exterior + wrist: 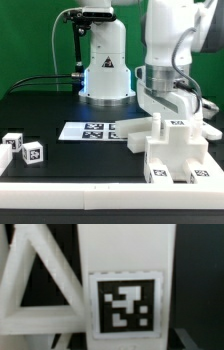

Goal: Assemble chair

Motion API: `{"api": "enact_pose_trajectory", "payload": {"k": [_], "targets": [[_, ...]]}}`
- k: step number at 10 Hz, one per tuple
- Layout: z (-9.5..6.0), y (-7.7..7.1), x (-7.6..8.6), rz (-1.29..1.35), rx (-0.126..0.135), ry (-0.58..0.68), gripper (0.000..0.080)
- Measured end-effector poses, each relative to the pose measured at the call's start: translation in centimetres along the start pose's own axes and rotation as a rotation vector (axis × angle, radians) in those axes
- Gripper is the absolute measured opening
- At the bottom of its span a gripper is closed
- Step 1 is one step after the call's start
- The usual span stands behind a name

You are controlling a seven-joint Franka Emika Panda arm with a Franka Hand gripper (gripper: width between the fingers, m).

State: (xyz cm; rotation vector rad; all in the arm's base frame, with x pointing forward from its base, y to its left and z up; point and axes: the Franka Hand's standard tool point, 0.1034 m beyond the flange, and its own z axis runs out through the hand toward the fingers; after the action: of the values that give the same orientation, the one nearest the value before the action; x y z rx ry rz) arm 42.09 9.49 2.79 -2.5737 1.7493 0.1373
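The chair [178, 150] stood part-built at lower right of the exterior view, its pieces apparently joined. Two loose legs [32, 153] lay lower left, well apart, not yet fitted. The gripper [163, 108] hung low over the chair; its opening and any hold could not be told. A tagged panel [125, 280] filled the wrist view.

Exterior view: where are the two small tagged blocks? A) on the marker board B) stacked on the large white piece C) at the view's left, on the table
C: one small block and the second small block lie on the table at the exterior view's left, off the marker board and large white piece.
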Motion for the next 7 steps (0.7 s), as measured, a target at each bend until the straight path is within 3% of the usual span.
{"api": "enact_pose_trajectory", "payload": {"k": [3, 4, 5, 7], "targets": [[-7.2, -1.1, 2.0, -0.139, 0.063, -0.053, 0.0282], [-9.2, -1.7, 1.8, -0.224, 0.059, -0.037, 0.0282], [-9.7, -1.9, 1.6, -0.233, 0.071, -0.037, 0.0282], [-9.3, -1.7, 1.7, -0.232, 0.060, -0.037, 0.0282]]}}
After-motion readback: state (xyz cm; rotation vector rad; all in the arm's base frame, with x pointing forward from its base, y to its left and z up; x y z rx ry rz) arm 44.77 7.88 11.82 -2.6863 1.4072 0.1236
